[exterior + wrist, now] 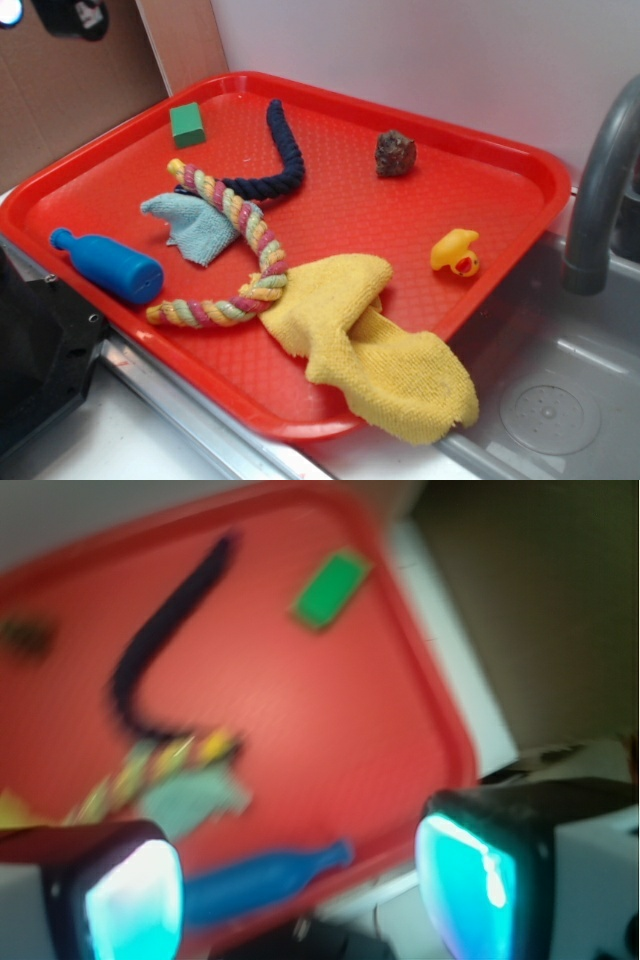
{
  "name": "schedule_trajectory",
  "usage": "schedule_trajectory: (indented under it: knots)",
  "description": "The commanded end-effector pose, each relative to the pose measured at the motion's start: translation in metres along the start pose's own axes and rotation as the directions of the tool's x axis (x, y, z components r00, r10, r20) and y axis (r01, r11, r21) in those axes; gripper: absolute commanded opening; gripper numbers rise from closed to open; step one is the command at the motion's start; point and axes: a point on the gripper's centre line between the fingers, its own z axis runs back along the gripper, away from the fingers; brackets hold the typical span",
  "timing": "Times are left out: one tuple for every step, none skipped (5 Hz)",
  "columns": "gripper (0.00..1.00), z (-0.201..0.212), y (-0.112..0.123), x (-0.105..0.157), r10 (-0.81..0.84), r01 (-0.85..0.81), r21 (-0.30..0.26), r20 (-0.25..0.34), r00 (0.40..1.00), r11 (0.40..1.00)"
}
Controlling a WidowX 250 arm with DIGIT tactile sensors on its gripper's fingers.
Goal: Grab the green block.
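Red tray fills the counter beside a sink, blue bottle nearest the wrist camera, green block far off by the tray's back rim. Descending there risks clipping that rim. The gripper hangs high, tilted, jaws wide apart, holding nothing.

— What does the gripper look like from the wrist camera?
— Blurred, but it has two blocky fingers, each dark-edged with a glossy pad that glows pale cyan.
— And behind them?
— The right-hand finger sits on a whitish body with a black top. No cables or screws can be made out.
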Motion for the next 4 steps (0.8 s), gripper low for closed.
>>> schedule_trajectory:
  knots:
    - [1.00,-0.058,0.016,0.057,0.195,-0.194,-0.020,0.111,0.975,0.981]
    - [1.00,-0.086,0.015,0.071,0.313,-0.314,-0.017,0.169,0.935,0.949]
    - [1.00,-0.094,0.003,0.082,0.368,-0.363,-0.065,0.203,0.907,0.930]
    - [1.00,-0.084,0.001,0.071,0.411,-0.401,-0.091,0.170,0.896,0.912]
